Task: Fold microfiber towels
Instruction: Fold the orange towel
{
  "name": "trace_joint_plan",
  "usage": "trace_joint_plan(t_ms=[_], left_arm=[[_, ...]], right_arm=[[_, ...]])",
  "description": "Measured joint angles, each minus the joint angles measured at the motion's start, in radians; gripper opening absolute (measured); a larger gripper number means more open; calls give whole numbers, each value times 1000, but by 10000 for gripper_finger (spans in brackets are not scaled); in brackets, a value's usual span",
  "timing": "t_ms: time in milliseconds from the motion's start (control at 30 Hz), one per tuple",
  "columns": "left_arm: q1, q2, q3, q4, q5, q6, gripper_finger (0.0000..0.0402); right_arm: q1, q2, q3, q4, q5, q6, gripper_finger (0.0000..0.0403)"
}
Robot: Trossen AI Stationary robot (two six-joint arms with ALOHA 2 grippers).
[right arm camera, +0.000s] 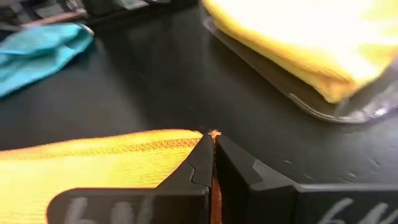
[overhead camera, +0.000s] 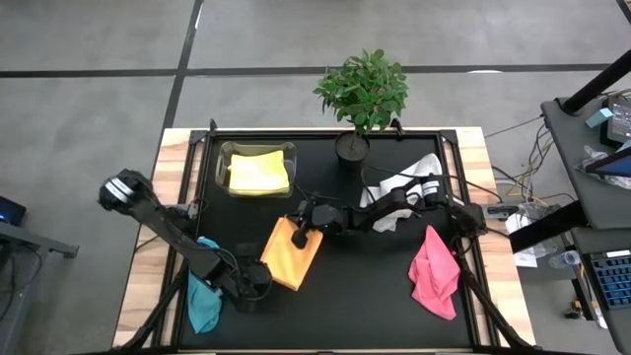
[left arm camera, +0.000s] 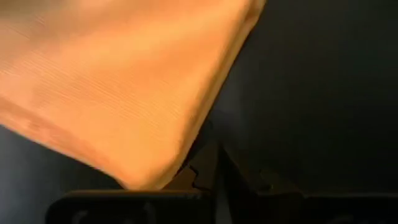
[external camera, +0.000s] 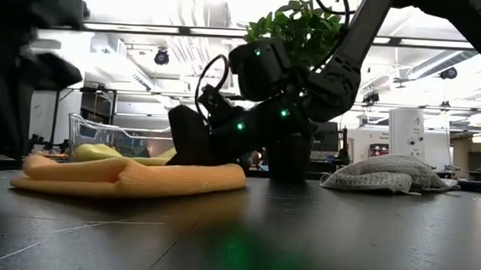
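Observation:
A folded orange towel (overhead camera: 292,253) lies flat on the black table (overhead camera: 375,296), thick and layered in the low view (external camera: 133,179). My right gripper (overhead camera: 301,235) sits low at the towel's far end, shut on it. My left gripper (overhead camera: 258,281) is shut just off the towel's near left corner (left arm camera: 149,177). A teal towel (overhead camera: 204,296) lies crumpled at the near left, a pink one (overhead camera: 434,271) at the right and a white-grey one (overhead camera: 409,182) at the far right. A yellow towel (overhead camera: 258,173) lies inside a clear box (overhead camera: 225,158). My right gripper pinches the orange towel's hemmed corner (right arm camera: 198,138) between its two fingers; orange cloth shows in the slit between them. The fingers come almost level from the table's right side. The towel stays lying on the table. My left gripper's fingers (left arm camera: 233,171) stand beside the towel's corner; whether they touch it I cannot tell.
A potted plant (overhead camera: 360,94) stands at the table's far edge, just right of the clear box. Bare black tabletop stretches along the near edge between the orange and pink towels. Cables run off the table's right edge (overhead camera: 493,207).

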Motion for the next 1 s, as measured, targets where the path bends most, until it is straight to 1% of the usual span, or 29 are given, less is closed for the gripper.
trace_joint_plan(t_ms=[133, 167, 200, 333, 400, 533, 667, 800, 1000], left_arm=[[6, -66, 18, -92, -4, 1, 6], [6, -82, 16, -109, -25, -2, 6], [6, -98, 14, -127, -62, -6, 6], [9, -114, -39, -175, -273, -3, 6], [29, -113, -82, -167, -316, -1, 6], [91, -89, -178, -107, -319, 0, 6], [158, -73, -243, 59, -325, 93, 6], [205, -68, -270, 182, -324, 177, 6], [240, -42, -289, 255, -259, 226, 6]], right_arm=[[2, 0, 0, 22, -3, -3, 8], [2, 0, 0, 27, -3, -4, 8], [2, 0, 0, 33, -3, -12, 8], [2, 0, 4, 34, -2, -41, 8], [3, 0, 7, 33, -12, -51, 8], [9, 0, 19, 33, -13, -69, 8], [9, 0, 30, 33, -16, -90, 8], [8, 0, 45, 31, -15, -100, 8], [8, 0, 82, 27, -15, -116, 8]])
